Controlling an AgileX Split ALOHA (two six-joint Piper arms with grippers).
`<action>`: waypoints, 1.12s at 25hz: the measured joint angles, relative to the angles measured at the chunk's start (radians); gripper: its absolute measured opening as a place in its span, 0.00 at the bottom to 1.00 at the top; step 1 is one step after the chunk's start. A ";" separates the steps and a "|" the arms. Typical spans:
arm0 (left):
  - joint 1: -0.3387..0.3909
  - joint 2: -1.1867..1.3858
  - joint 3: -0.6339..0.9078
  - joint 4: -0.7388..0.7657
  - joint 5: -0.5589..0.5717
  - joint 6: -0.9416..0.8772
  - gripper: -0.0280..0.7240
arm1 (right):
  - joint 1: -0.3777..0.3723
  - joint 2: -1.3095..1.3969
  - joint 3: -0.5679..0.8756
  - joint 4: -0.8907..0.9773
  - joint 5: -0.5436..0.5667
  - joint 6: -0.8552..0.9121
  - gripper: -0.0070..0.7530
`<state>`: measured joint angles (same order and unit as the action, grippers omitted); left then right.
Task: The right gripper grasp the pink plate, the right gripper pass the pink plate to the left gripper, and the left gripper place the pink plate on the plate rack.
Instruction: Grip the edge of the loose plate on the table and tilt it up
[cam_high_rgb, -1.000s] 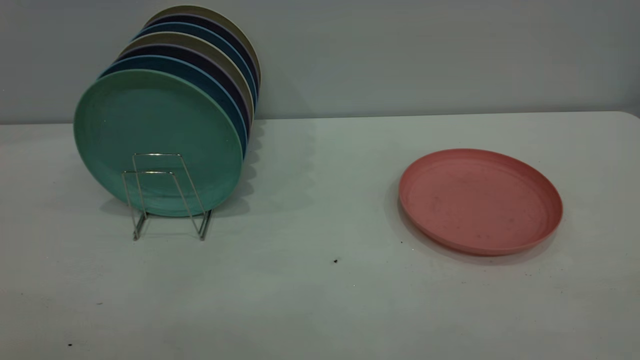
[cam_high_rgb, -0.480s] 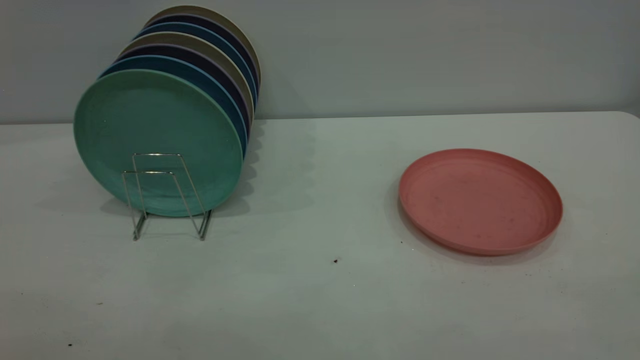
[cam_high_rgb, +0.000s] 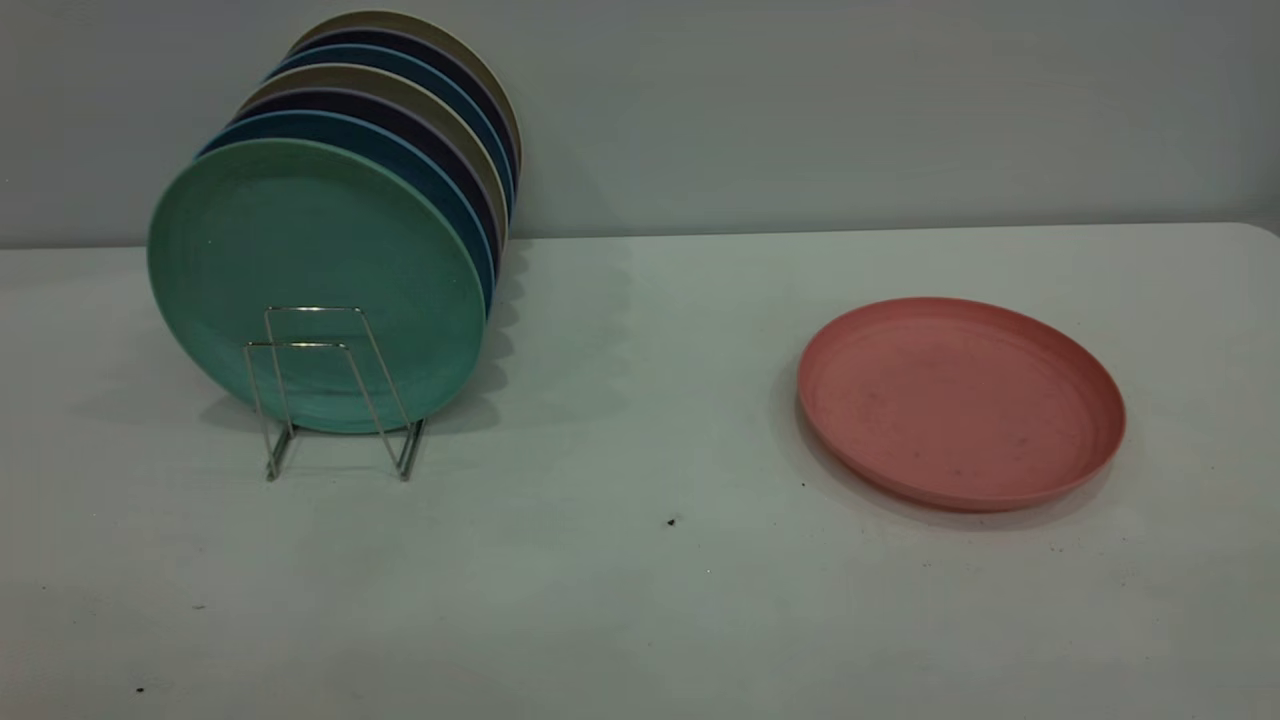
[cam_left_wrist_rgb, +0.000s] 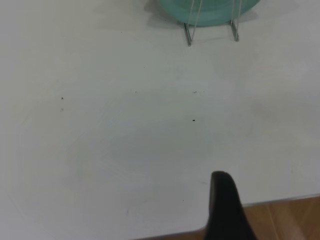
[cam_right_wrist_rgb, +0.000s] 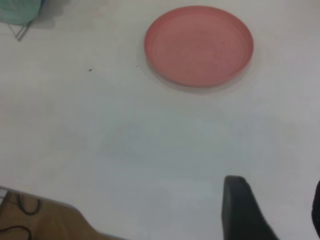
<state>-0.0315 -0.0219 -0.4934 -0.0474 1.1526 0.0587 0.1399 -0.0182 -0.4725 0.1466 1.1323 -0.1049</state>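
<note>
Nothing has moved since the earlier frames: the pink plate (cam_high_rgb: 961, 402) lies flat on the table (cam_high_rgb: 640, 600), well right of the rack (cam_high_rgb: 335, 390), and neither arm shows in the exterior view. The right gripper (cam_right_wrist_rgb: 272, 210) hangs near the table's front edge, well short of the plate, with one finger in sight and a sliver of the other at the frame edge, so its jaws look apart and hold nothing. Of the left gripper (cam_left_wrist_rgb: 227, 210) only one finger shows, over the front edge and facing the rack; whether it is open I cannot tell. The step in hand is the right arm's reach. The plate sits flush, so I judge the best grip is at the near rim, one finger over the lip and one slid under it, coming in low. A shallow pinch may slip on matte plastic. The green plate (cam_high_rgb: 315, 285) fronts the rack, leaving the foremost loops free.
</note>
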 joint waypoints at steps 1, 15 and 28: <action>0.000 0.000 0.000 0.000 -0.001 0.000 0.70 | 0.000 0.000 0.000 0.000 0.000 0.000 0.49; 0.000 0.232 -0.119 0.026 -0.071 -0.077 0.75 | 0.000 0.217 -0.045 0.074 -0.092 0.047 0.61; 0.000 1.090 -0.431 -0.068 -0.338 0.141 0.81 | 0.000 1.003 -0.162 0.243 -0.511 -0.071 0.72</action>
<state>-0.0315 1.0685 -0.9241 -0.1156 0.8143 0.1997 0.1399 0.9852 -0.6345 0.3897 0.6217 -0.1756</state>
